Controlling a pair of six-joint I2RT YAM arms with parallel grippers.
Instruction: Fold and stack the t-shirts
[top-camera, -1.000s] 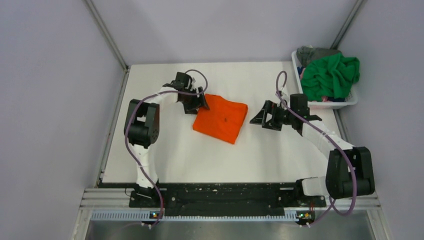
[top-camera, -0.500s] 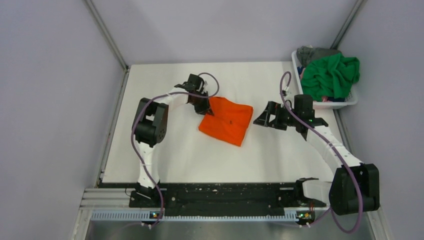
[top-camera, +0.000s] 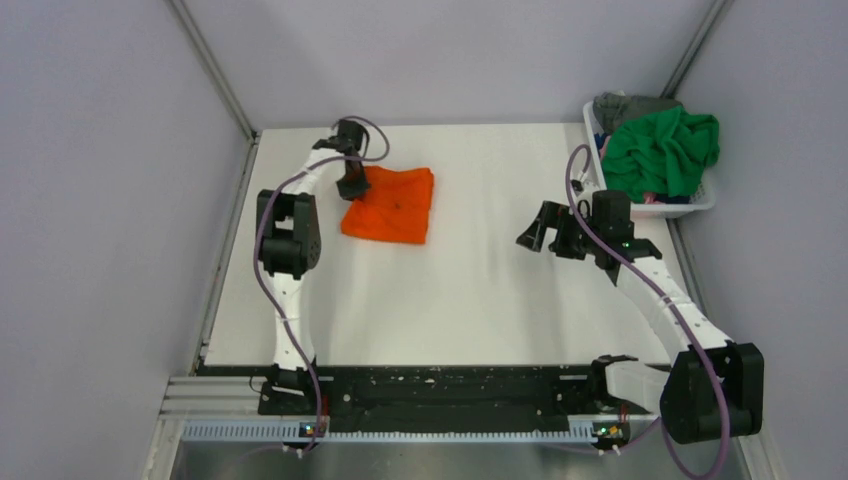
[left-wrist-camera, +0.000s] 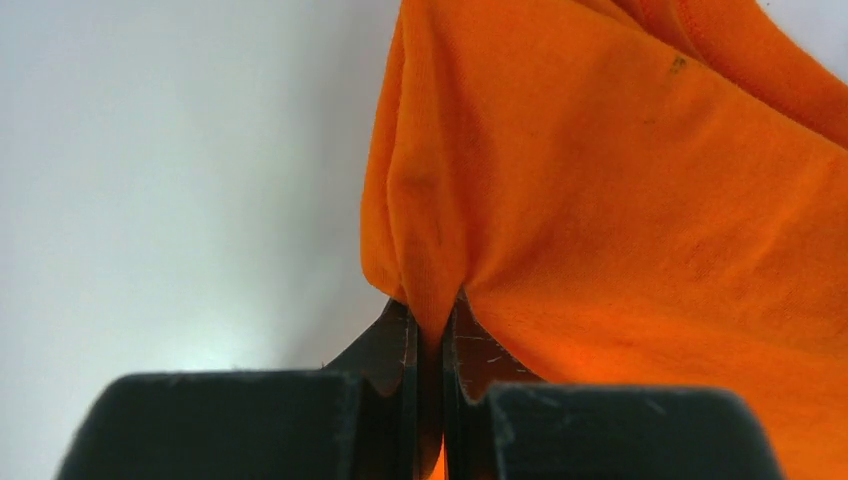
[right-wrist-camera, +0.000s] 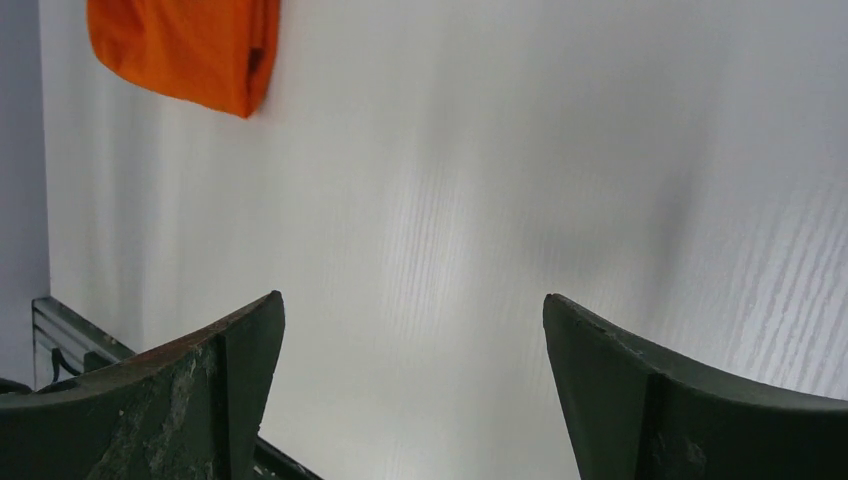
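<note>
Toward three o'clock on the white tabletop (top-camera: 480, 300), the right hand (top-camera: 537, 231) (right-wrist-camera: 410, 305) hangs with its two dark fingers spread wide, gripping no cloth. Farther back, toward ten o'clock, the folded bright orange cloth t-shirt (top-camera: 392, 205) (left-wrist-camera: 620, 220) (right-wrist-camera: 180, 45) lies flat, and the left hand (top-camera: 352, 188) (left-wrist-camera: 430, 312) is pinched tight on a raised ridge of its nine o'clock edge. At the far two o'clock corner, the white slatted plastic basket (top-camera: 662, 209) holds a crumpled bright green t-shirt (top-camera: 660, 150) heaped above its rim with a grey t-shirt (top-camera: 625, 105) behind it, well apart from the orange one.
</note>
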